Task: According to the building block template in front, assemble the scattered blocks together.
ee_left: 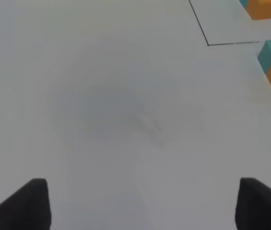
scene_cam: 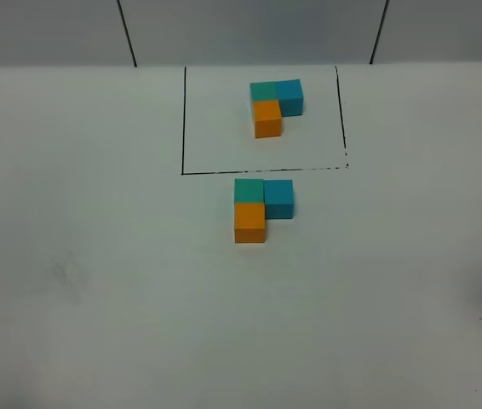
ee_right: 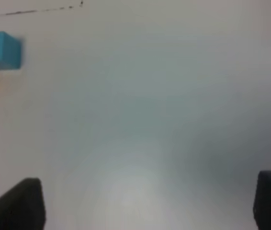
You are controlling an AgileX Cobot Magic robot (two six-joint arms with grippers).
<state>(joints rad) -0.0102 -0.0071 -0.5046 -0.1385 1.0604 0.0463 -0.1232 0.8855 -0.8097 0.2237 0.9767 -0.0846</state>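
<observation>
- The white table (scene_cam: 96,281) was wide and bare on both sides of the blocks; its far edge met a grey wall (scene_cam: 249,30) just behind the drawn black rectangle (scene_cam: 183,119).
- The building block template (scene_cam: 273,104) stood inside that rectangle, toward its far right part, and touched none of the lines; teal and blue sat side by side, and orange sat in front of the teal one.
- The scattered blocks (scene_cam: 260,207) were joined in the same L form, just outside the near line of the rectangle: the teal cube (scene_cam: 248,190) touched the blue cube (scene_cam: 278,198), and the orange cube (scene_cam: 249,221) touched the front of the teal one.
- Free room lay all around this group, most of all toward the near edge of the table.
- The left gripper (ee_left: 142,203) was released; its two dark fingertips (ee_left: 28,206) stood far apart over bare table with nothing between them, well apart from the blocks.
- The right gripper (ee_right: 147,203) was also released and held nothing; its fingertips (ee_right: 20,203) showed only at the lower corners.
- No arm appeared in the high view; only a faint dark blur lay at the right border.
- Both wrist views were soft; in the left one the blocks were cut off by the frame, and in the right one only the blue cube and a strip of orange showed.
- The front line of the rectangle was broken into dashes near its right corner.
- No writing or label could be read on any block.
</observation>
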